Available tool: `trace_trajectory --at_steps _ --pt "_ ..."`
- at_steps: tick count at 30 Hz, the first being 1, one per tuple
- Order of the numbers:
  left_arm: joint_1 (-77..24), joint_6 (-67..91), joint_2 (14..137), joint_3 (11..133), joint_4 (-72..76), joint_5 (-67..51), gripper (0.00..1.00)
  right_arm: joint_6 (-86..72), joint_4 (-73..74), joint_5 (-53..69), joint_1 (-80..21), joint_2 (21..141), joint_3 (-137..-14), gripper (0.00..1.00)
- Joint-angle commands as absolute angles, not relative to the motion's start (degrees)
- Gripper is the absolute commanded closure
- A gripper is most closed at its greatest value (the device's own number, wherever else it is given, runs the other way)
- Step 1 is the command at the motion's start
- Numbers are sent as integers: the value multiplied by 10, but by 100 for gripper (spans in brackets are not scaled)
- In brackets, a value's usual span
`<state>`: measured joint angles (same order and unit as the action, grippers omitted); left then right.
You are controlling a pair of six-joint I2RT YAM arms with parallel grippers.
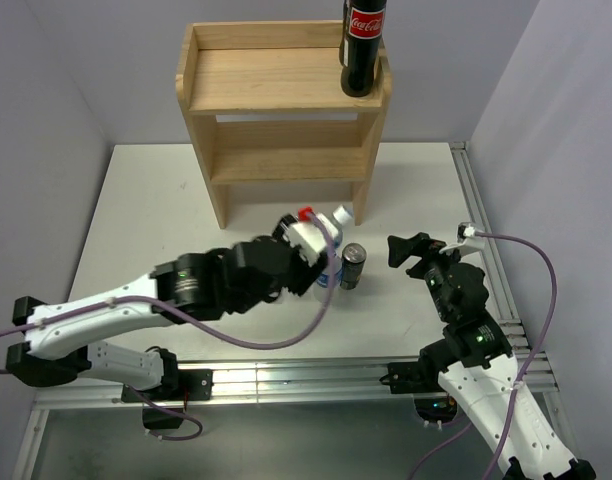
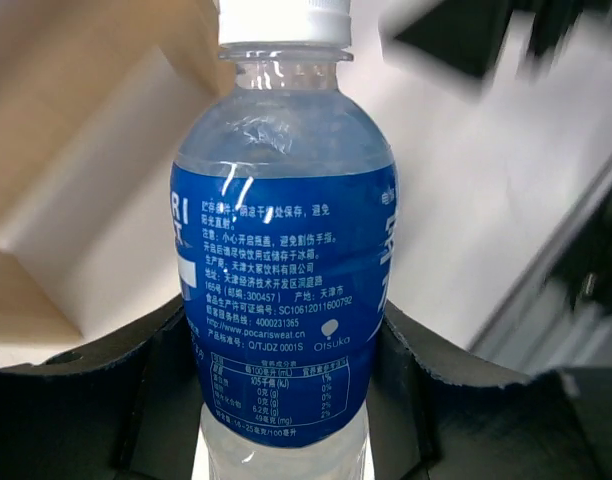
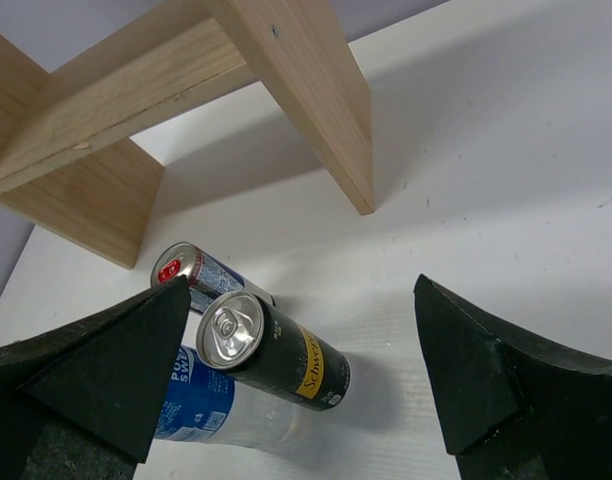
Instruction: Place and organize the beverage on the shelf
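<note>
Holding: left gripper point(image 1: 321, 255) clamped on clear blue-labelled plastic bottle point(image 2: 286, 300) with white cap, bottle tilted.
Can: black can point(image 1: 353, 265), silver top, upright, just beside held bottle.
Right gripper point(image 1: 414, 248): fingers spread wide, nothing between them.
Shelf: pale two-tier wooden shelf point(image 1: 286, 100) at far side of white table point(image 1: 146, 220); dark cola bottle point(image 1: 364, 50) upright on top board, right corner.

left hand point(image 1: 322, 254): clamped, extended forward | right hand point(image 1: 412, 252): spread wide
</note>
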<state>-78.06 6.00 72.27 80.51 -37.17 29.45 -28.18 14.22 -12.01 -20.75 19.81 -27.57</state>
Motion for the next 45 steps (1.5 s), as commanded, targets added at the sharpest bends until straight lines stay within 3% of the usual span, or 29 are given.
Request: trace_trajectory --at_steps 1,5,7,9,14,26,34,45 --pt "-777 -40 665 902 -245 401 100 -272 133 -127 -212 204 -275 0" --pt "-768 -205 609 840 38 500 100 -272 127 -123 -211 207 -274 0" --pt "-751 -268 595 815 194 481 100 -272 128 -123 -211 211 -275 0" --pt "-685 -265 598 824 234 425 100 -272 133 -126 -211 210 -277 0" --pt "-522 -231 715 997 175 363 100 -271 130 -126 -211 200 -273 0" --pt "-339 -150 966 1329 68 259 100 -272 142 -137 -211 185 -273 0" --pt "-232 -45 1033 1328 97 192 100 -272 149 -144 -211 168 -272 0" --pt "-180 21 1102 1366 98 160 100 -272 148 -153 -211 173 -274 0"
